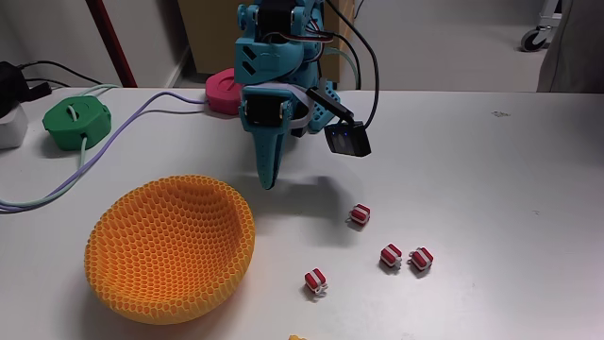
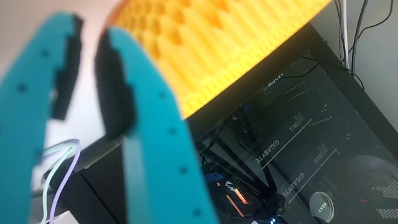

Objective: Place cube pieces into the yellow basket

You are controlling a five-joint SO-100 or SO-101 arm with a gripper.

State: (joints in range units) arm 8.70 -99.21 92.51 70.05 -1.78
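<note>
The yellow basket (image 1: pixel 142 283), a wide honeycomb-mesh bowl, stands at the front left of the table in the fixed view and looks empty. Several red cube pieces with white bands lie to its right: one (image 1: pixel 359 214), a pair (image 1: pixel 391 255) (image 1: pixel 421 259), and one (image 1: pixel 316 280) nearest the basket. A yellow-orange piece (image 1: pixel 298 337) peeks in at the bottom edge. My teal gripper (image 1: pixel 269 182) points down at the table just behind the basket's right rim. In the wrist view the gripper (image 2: pixel 90 28) has only a narrow slit between its jaws and holds nothing, with the basket (image 2: pixel 217 43) beyond it.
A green hexagonal puck (image 1: pixel 78 123) and a pink puck (image 1: pixel 225 92) sit at the back left, with cables (image 1: pixel 123 127) trailing across the table's left side. The wrist view shows a dark computer case (image 2: pixel 292 155) beyond the table.
</note>
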